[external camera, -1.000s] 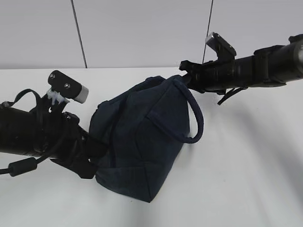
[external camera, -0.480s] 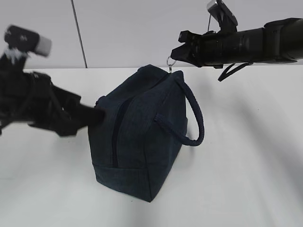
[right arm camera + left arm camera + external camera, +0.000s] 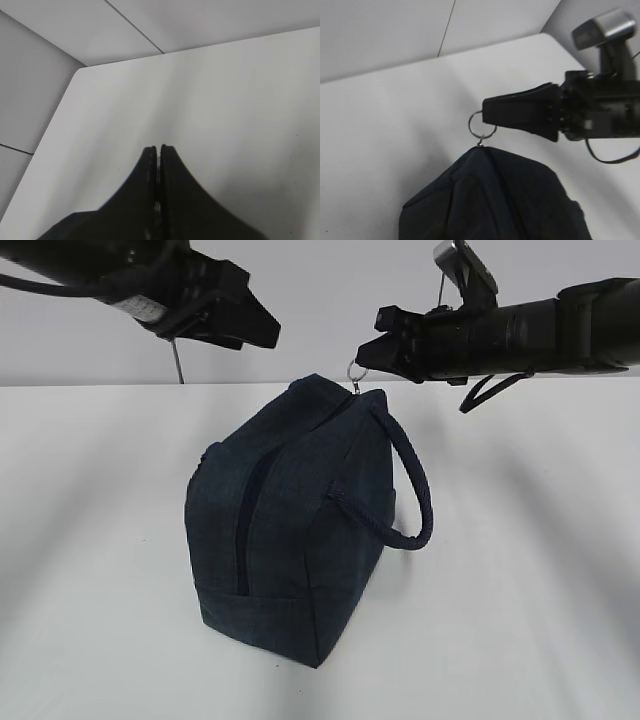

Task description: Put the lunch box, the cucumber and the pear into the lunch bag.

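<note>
Bag [image 3: 290, 530]: dark navy, boxy, upright on the white counter [image 3: 520, 570], near its middle. Zip runs up the near face and over the top; it looks closed along what shows. Loop handle [image 3: 410, 490] hangs off the right side, clear of the counter.

Ring pull [image 3: 357, 370]: metal, at the bag's top far corner, standing up from the zip end. In the left wrist view the ring [image 3: 481, 125] sits at the tip of my right jaws.

Right jaws [image 3: 368, 350]: clenched, the two fingers pressed flat together in the right wrist view [image 3: 159, 150]. Tips meet the ring; grasping it by the rim, as far as the left wrist view shows. Arm reaches in level from the right, above the bag.

Left jaws [image 3: 262, 332]: raised well above the counter at upper left, apart from the bag, nothing in front of them. They are partly open.

Surroundings: pale wall [image 3: 300, 300] with dark vertical seams behind the counter. Lunch box, cucumber and pear: none showing in any view.
</note>
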`<state>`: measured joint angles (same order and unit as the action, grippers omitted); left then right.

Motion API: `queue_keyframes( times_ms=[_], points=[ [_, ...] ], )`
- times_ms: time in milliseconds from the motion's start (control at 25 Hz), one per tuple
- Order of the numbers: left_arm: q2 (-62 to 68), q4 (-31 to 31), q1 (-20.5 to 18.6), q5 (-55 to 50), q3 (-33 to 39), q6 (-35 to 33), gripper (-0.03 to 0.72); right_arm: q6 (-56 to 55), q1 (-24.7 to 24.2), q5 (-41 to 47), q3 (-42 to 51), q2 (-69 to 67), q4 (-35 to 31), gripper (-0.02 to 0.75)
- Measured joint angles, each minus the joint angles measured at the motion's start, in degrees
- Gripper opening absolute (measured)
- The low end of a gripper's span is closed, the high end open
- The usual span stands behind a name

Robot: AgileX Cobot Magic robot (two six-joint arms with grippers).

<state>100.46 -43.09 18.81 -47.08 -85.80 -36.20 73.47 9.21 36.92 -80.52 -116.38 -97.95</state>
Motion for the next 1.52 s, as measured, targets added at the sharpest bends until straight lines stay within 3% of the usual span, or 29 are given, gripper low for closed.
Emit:
queue_keyframes(
  times_ms=[240,800,880,1000,1080,1520],
  points=[
    [9.0,8.4,1.2,-7.4,-11.2,7.9,0.337,0.0,0.0,0.1,0.0,0.0,0.2,0.006],
    [12.4,9.4,4.9,-6.6,-11.9,10.5,0.335,0.0,0.0,0.2,0.0,0.0,0.2,0.006],
    [13.4,9.7,5.4,-6.6,-12.1,11.4,0.297,0.0,0.0,0.2,0.0,0.0,0.3,0.006],
    [14.3,10.1,5.4,-6.1,-12.1,11.7,0.096,0.0,0.0,0.2,0.0,0.0,0.3,0.006],
    [14.1,10.2,5.4,-5.4,-12.2,11.7,0.034,0.0,0.0,0.2,0.0,0.0,0.3,0.006],
    [12.0,12.3,5.4,-2.9,-12.2,10.6,0.022,-1.0,0.0,-4.6,0.0,0.1,0.0,0.006]
  ],
)
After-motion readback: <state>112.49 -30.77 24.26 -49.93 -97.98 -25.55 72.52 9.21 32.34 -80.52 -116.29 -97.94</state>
